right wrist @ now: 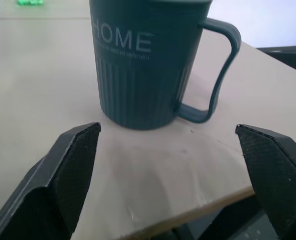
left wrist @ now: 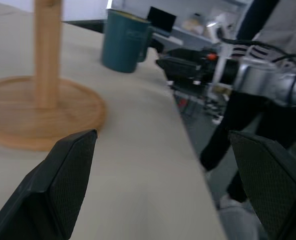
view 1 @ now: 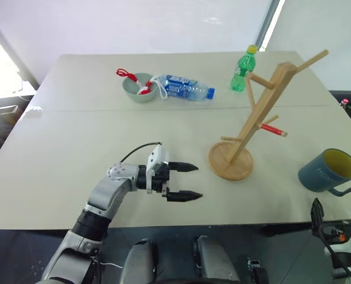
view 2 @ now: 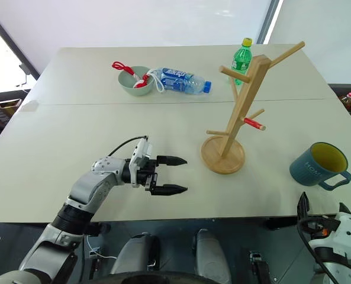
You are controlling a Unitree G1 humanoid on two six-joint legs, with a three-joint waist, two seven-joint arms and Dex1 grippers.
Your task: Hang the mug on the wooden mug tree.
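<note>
Left hand, fingers spread and empty, hovers over the desk beside the wooden mug tree. Farther right, the mug stands upright near the desk edge, unhung; right hand, spread wide, faces it without contact.

Pale green bowl at table's far side with red-and-white item inside; clear water bottle lying just right of it; green soda bottle upright farther right.

Pale table, mug, wooden mug tree, green bowl, seemingly two bottles
</note>
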